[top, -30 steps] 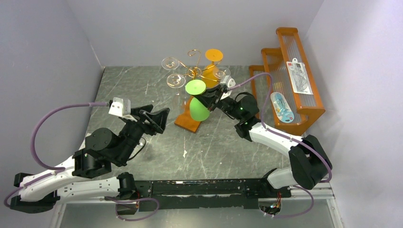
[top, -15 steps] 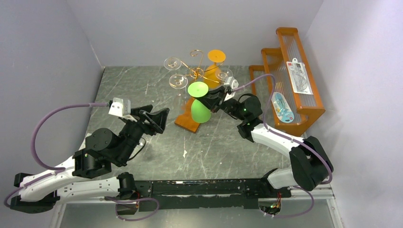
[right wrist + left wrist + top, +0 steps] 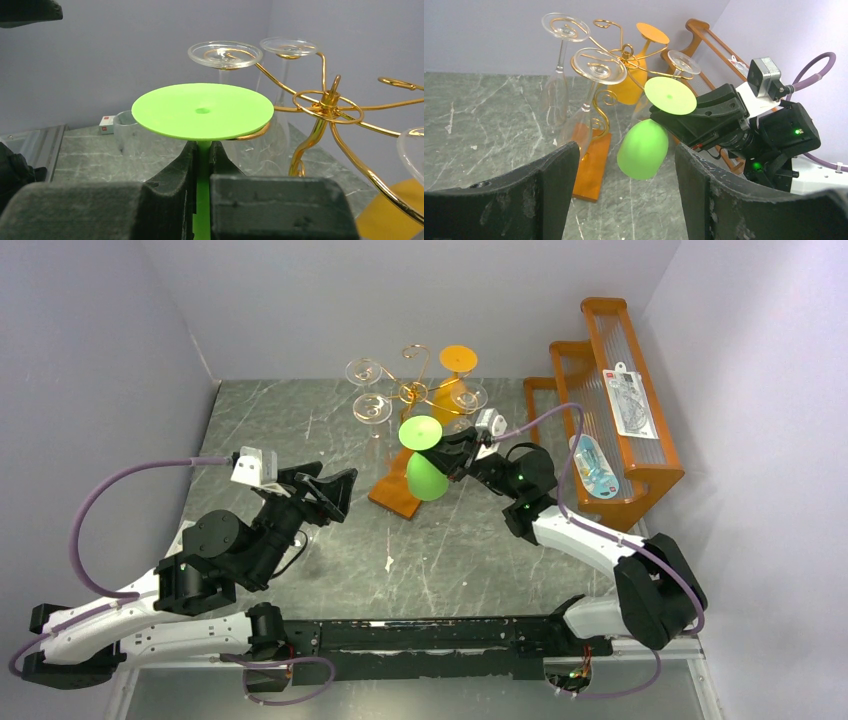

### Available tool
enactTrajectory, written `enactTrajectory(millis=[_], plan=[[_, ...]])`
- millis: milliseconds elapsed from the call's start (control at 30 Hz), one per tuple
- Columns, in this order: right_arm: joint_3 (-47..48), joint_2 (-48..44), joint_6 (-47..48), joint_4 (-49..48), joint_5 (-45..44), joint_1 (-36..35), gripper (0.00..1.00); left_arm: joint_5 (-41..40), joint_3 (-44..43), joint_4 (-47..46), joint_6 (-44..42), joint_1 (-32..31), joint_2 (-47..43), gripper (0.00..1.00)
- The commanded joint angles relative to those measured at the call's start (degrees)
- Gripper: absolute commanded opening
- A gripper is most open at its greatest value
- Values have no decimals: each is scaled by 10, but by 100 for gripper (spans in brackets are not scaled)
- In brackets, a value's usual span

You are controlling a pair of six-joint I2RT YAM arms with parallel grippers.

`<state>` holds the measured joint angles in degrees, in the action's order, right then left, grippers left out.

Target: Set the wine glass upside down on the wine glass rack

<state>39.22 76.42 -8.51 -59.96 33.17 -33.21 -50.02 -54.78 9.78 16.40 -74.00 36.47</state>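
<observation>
My right gripper [image 3: 447, 455] is shut on the stem of a bright green wine glass [image 3: 420, 432]. It holds the glass upside down, foot up and bowl [image 3: 426, 477] hanging. The stem sits between the jaws in the right wrist view [image 3: 202, 150], under the green foot [image 3: 202, 111]. The glass is just in front and right of the copper-gold wine glass rack [image 3: 413, 390], whose wooden base [image 3: 395, 495] lies below. The foot is beside a scroll arm [image 3: 327, 102]. My left gripper [image 3: 338, 492] is open and empty, left of the rack; through its jaws [image 3: 626, 150] I see the green bowl.
Three clear glasses [image 3: 362, 371] and an orange one [image 3: 458, 358] hang upside down on the rack. An orange stepped wooden shelf [image 3: 610, 420] with packaged items stands at the right. A clear tumbler [image 3: 127, 132] stands on the marble table [image 3: 300, 420].
My right gripper has moved slightly right and toward the near side with the green glass in it. The left arm has not moved.
</observation>
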Motion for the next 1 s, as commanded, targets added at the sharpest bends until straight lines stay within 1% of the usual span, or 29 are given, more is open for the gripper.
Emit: enactTrajectory(millis=[0, 67, 233, 367, 567, 733, 833, 967], plan=[[-16, -14, 4, -26, -27, -2, 0, -16, 4, 2, 1, -3, -2, 75], [-20, -15, -5, -31, -50, -2, 1, -16, 4, 2, 0, -3, -2, 75], [-8, -11, -37, -6, -89, -2, 8, -16, 4, 2, 0, -3, -1, 75], [-1, -8, -49, 20, -95, -2, 19, -17, 4, 5, 1, -3, -3, 75], [-20, -20, -66, 13, -100, -2, 30, -19, 4, 12, 6, -3, -5, 75], [-32, -49, -62, 31, -84, -3, 43, -22, 0, 24, -1, -3, -5, 75], [-37, -79, -59, 65, -81, -3, 49, -51, -25, 60, -25, -3, 3, 77], [-47, -126, -56, 134, -83, -3, 51, -79, -68, 126, -34, -3, 19, 79]])
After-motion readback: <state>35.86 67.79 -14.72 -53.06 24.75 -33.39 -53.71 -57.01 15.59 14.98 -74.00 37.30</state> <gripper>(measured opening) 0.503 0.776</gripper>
